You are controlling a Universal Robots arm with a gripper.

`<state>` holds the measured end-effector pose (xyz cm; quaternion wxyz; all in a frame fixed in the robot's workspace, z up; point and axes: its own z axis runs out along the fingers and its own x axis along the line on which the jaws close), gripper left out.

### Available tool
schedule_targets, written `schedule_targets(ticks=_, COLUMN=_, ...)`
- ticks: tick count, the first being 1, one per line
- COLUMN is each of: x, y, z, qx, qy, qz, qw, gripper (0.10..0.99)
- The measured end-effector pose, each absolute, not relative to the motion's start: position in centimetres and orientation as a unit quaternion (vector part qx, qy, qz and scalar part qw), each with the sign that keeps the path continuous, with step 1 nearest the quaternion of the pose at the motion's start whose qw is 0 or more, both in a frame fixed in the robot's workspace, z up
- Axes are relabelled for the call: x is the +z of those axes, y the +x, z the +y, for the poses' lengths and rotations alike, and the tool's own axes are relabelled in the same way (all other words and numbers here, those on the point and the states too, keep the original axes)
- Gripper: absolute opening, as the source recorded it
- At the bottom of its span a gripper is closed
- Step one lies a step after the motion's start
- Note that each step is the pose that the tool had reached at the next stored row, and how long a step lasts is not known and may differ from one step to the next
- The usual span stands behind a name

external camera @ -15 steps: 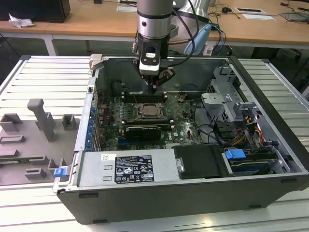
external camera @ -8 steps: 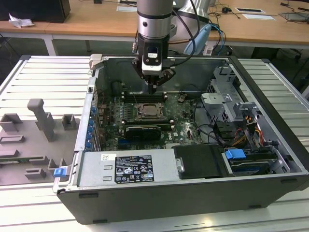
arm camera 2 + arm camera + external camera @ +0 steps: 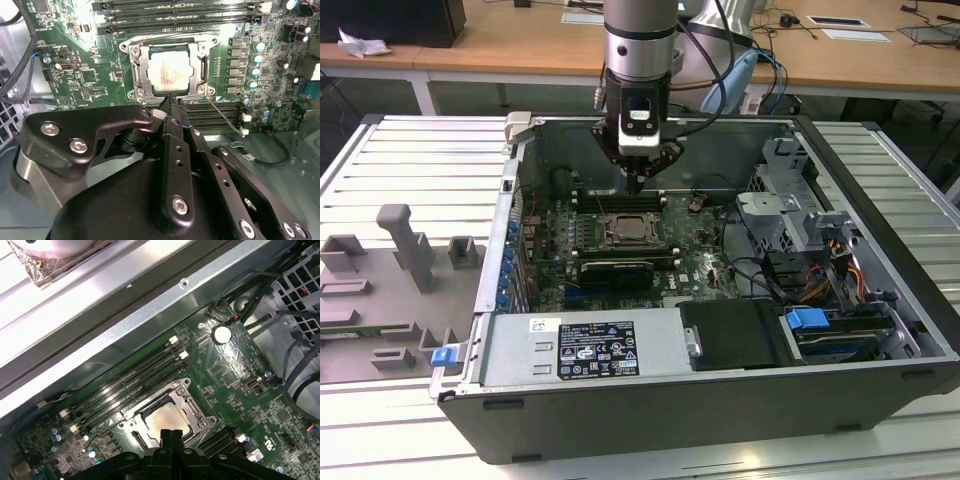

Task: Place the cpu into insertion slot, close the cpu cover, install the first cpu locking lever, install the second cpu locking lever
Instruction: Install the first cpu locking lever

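The arm hangs over an opened computer case [image 3: 880, 330] lying on its side on a ribbed metal table [image 3: 400, 150], and its gripper [image 3: 638, 182] points down at the green motherboard [image 3: 705, 260] just behind the processor socket. In the second wrist view the two black fingers [image 3: 172, 112] are pressed together with no gap between them and nothing caught there — their joined tip sits right at the near edge of the socket frame, though whether it touches the metal cannot be told. The cpu [image 3: 170, 70] lies flat inside the insertion slot [image 3: 134, 67], its pale silver top facing up, and the cpu cover [image 3: 200, 52] is folded down around it, so that the chip shows through the cut-out middle. A thin wire lever [image 3: 222, 112] runs out from the corner of the frame, across the memory slots [image 3: 220, 117] beside the socket; whether it is latched cannot be made out. In the first wrist view the same chip [image 3: 167, 420] sits within its silver frame just past the closed fingertips, with a row of long black slots [image 3: 135, 380] on its far side and a round coin battery [image 3: 221, 334] further off on the board. At the exterior view's left a grey fixture block [image 3: 405, 245] stands on the table, right up beside the case.
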<state>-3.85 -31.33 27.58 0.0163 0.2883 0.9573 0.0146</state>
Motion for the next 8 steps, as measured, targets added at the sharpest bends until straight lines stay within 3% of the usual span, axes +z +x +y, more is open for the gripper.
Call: schedule_targets(ticks=8, x=27.58, y=-3.85, z=-31.33, qx=0.015, qy=0.26, qz=0.965, qw=0.016, gripper=0.106)
